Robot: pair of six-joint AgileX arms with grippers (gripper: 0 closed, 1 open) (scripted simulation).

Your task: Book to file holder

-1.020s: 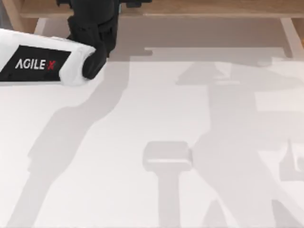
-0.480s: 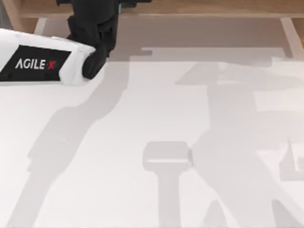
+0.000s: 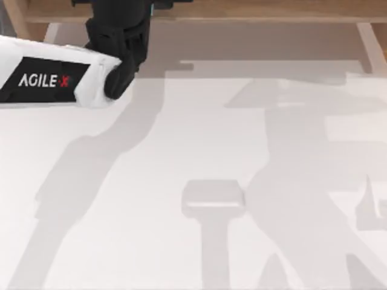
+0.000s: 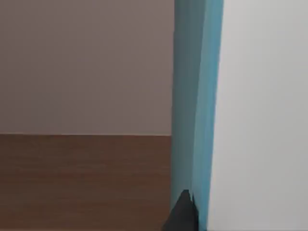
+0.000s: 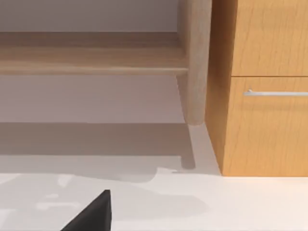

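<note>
The book (image 4: 197, 106) stands upright and edge-on in the left wrist view, a teal cover with a white face beside it. My left gripper (image 4: 191, 216) is shut on the book's edge, one dark finger (image 4: 183, 211) pressed against the cover. From above, my left arm (image 3: 54, 78) reaches from the left side to the table's back edge, its black wrist (image 3: 118, 33) at the wooden shelf board (image 3: 272, 11). A teal sliver of the book (image 3: 156, 7) peeks out there. The file holder is out of view. A dark part of my right gripper (image 5: 91, 214) sits low over the white table.
Behind the book lies a brown wooden surface (image 4: 82, 178) under a plain wall. The right wrist view shows a wooden shelf (image 5: 91, 60), a round post (image 5: 195, 62) and a drawer cabinet (image 5: 264, 96) with a metal handle. Arm shadows cross the white tabletop (image 3: 181, 145).
My left arm has crept very slightly to the left at the back edge. Nothing else has moved.
</note>
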